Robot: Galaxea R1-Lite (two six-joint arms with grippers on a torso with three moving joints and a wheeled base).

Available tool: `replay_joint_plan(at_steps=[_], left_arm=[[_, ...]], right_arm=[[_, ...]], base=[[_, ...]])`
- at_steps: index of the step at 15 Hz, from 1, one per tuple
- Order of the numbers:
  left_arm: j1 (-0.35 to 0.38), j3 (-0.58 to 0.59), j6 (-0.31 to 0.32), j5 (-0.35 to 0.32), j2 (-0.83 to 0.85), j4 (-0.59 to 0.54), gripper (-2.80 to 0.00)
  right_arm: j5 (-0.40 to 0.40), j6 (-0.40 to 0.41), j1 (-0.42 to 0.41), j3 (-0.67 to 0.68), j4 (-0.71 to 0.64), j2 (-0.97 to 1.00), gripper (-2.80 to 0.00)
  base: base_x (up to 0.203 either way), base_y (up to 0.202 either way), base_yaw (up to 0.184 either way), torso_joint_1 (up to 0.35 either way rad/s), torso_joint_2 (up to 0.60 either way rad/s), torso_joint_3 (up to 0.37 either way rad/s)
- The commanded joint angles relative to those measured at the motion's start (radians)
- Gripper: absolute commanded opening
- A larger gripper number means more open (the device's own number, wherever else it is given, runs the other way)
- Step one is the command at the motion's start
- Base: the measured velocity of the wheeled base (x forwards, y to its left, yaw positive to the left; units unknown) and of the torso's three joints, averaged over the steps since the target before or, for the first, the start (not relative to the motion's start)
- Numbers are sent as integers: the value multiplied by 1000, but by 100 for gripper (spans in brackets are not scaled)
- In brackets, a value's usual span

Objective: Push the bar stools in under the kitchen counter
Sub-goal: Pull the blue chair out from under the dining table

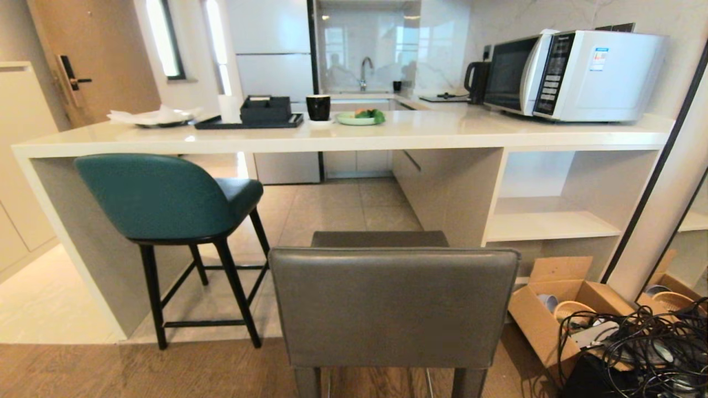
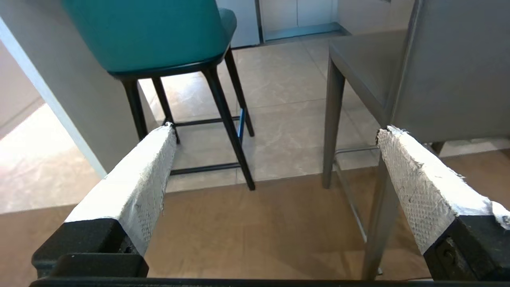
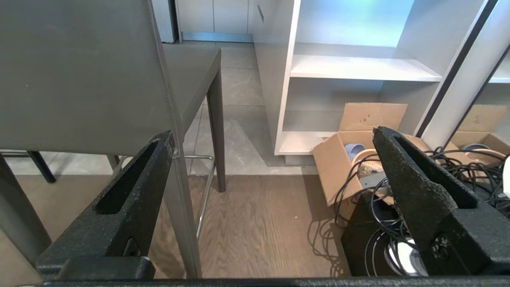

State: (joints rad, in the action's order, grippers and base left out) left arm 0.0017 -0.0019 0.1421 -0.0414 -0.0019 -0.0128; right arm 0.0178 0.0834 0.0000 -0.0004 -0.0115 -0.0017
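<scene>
Grey square-backed stool [image 1: 392,304] nearest; teal curved-back stool [image 1: 166,199] seemingly leather.

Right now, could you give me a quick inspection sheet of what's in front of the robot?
Surface: white counter carries a microwave, kettle, black cup, plate of food and black tray.
Job's things: teal stool partly under the counter; grey stool standing out from it.
Clutter: open cardboard box on the floor.
Grippers: left tool open, empty; right tool open, empty.
Cables: black tangle beside the box.
Surroundings: sink, door, shelves.
</scene>
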Motion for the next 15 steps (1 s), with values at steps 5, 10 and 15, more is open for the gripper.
replay_joint_plan(at_steps=[5,10,15], left_arm=[[-3,0,-116,16,3,2,0],[-2,0,-101,34,2,0,0],[-2,0,-105,34,2,-1,0]], right_arm=[[5,5,0,0,-2,2,0],[2,4,0,0,-2,2,0],[2,-4,0,0,-1,2,0]], base=[[0,0,0,0,0,0],[0,0,0,0,0,0],[0,0,0,0,0,0]])
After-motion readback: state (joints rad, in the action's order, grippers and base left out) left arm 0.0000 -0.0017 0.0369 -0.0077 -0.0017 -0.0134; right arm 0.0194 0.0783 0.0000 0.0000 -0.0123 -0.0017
